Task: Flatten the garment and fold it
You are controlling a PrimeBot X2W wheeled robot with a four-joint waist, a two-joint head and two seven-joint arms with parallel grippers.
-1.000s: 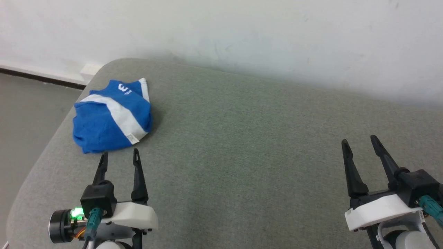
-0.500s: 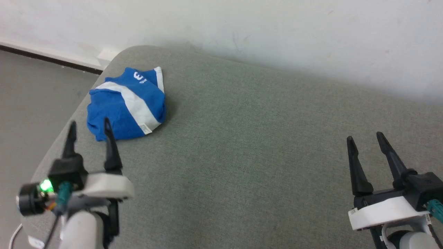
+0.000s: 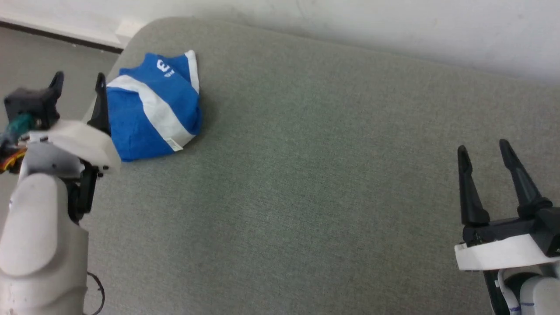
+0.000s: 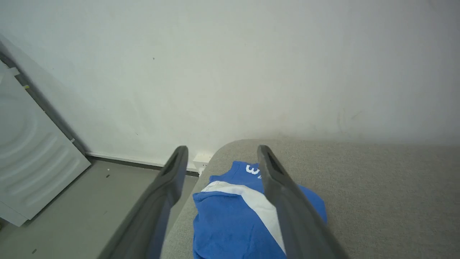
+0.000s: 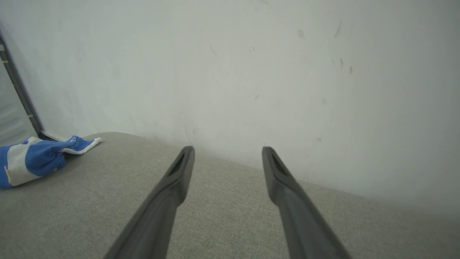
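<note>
Two claws stand with fingers apart, both empty.

Head view: within the last second the left claw [image 3: 79, 77] has swung from short of the garment's [image 3: 148, 109] near edge to its left side, over the table [image 3: 306, 183] rim. The camera has tilted too. The right claw [image 3: 482, 146] waits well apart.

Left wrist view: the crumpled garment lies at the table's corner, below the spread fingers, so a first grasp for flattening seems close.

Right wrist view: the garment sits far left, untouched.
</note>
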